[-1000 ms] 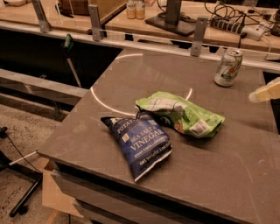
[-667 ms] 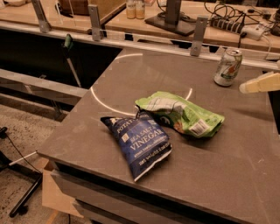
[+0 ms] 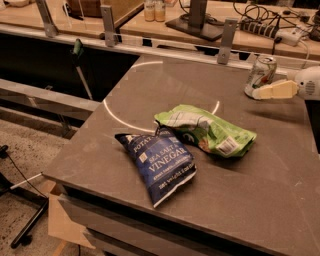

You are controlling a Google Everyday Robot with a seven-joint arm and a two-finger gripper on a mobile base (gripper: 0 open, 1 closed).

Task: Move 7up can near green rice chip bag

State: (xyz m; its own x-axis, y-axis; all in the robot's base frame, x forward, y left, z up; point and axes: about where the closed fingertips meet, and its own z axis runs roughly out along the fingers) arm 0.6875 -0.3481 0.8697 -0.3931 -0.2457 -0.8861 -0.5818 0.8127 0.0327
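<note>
The 7up can (image 3: 261,75) stands upright near the far right edge of the grey table (image 3: 150,85). The green rice chip bag (image 3: 207,130) lies crumpled in the middle of the table, its white barcode label toward the right. My gripper (image 3: 257,93) comes in from the right edge of the view, its cream-coloured finger (image 3: 276,90) pointing left, the tip just in front of the can's lower part. The can stands well behind and to the right of the green bag.
A dark blue sea salt vinegar chip bag (image 3: 160,162) lies in front of the green bag, touching its left end. Behind the table runs a rail with metal posts (image 3: 226,34) and a bench with cables and bottles (image 3: 154,10). The floor drops off at the left.
My gripper has moved left from the right edge of the view, from beside the table toward the 7up can, and now reaches the can's front.
</note>
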